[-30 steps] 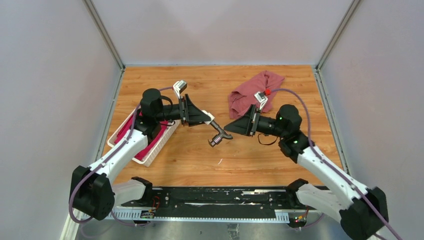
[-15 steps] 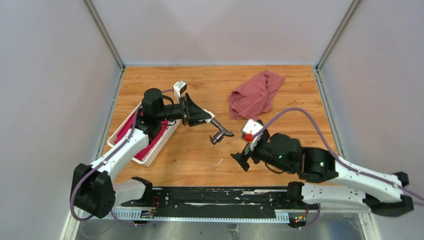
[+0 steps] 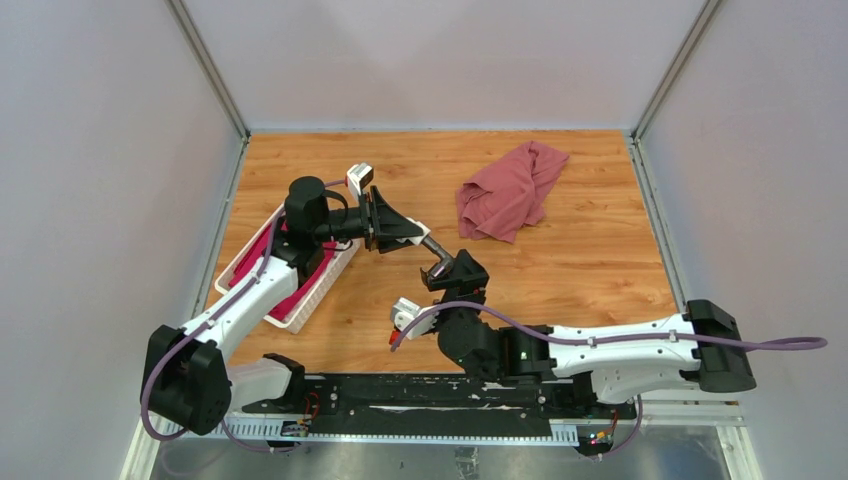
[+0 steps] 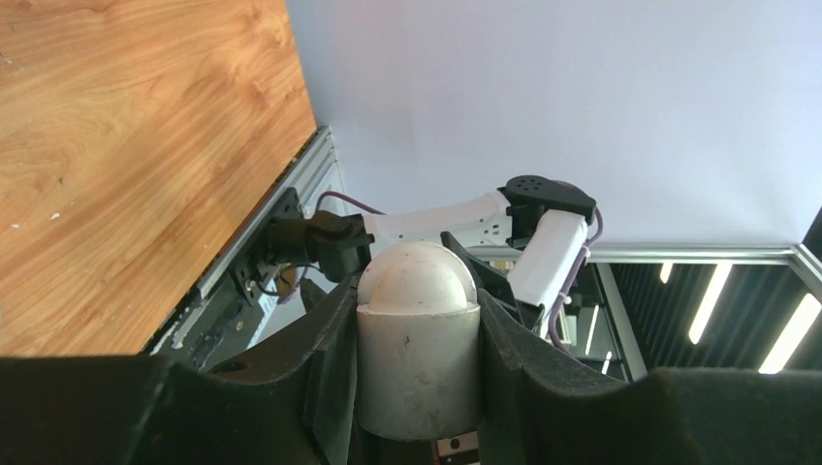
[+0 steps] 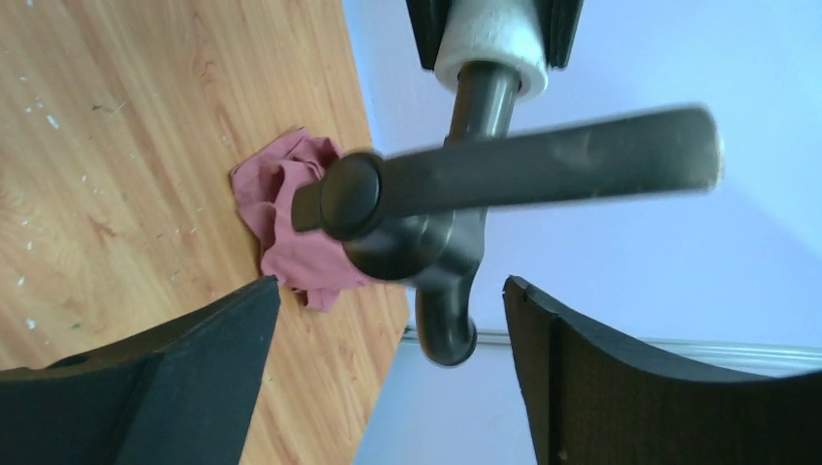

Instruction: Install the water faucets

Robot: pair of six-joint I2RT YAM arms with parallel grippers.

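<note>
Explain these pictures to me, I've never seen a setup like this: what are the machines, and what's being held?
Two robot arms are mounted on a metal rail along the front edge of a wooden table. One picture looks down from above; the other two come from a camera on each wrist. On the table lie a red cloth and a white basket. The left gripper is shut on a white fitting with a dark tap sticking out of it. The right gripper is open, one finger either side of the tap, not touching it.

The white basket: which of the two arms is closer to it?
Left. The left arm passes right above the white basket, gripping a white fitting just beyond it; the right arm has its fingers farther right, open around the dark tap.
</note>
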